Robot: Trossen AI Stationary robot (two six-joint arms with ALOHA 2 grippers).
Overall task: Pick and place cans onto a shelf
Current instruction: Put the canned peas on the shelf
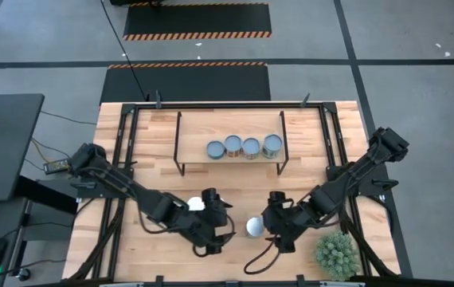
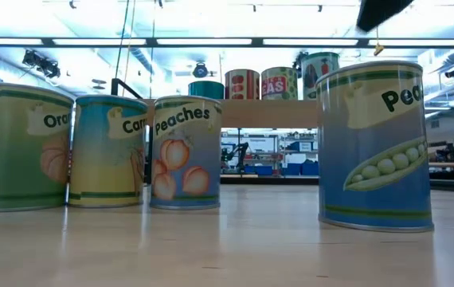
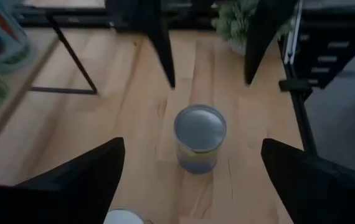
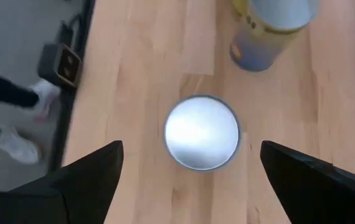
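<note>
Several cans [image 1: 243,147] stand upright in a row on the shelf [image 1: 191,155] at the far middle of the table. A silver-topped can [image 1: 254,227] stands on its base on the tabletop near the front, between my two grippers. My left gripper [image 1: 225,227] is open to its left, and the can [image 3: 200,137] lies ahead of that gripper's fingers. My right gripper [image 1: 272,226] hangs open over the can [image 4: 202,132], a finger on either side, clear of it. A whitish can [image 1: 196,204] stands by the left arm. In the low view, several labelled cans [image 2: 185,151] stand close up.
A green spiky potted plant [image 1: 337,253] stands at the near right corner, close in front of the right arm. Black frame rails [image 1: 123,159] run along both sides of the table. The shelf's thin black legs [image 3: 71,59] stand beyond the loose can. A person's shoes [image 4: 15,146] show beyond the table edge.
</note>
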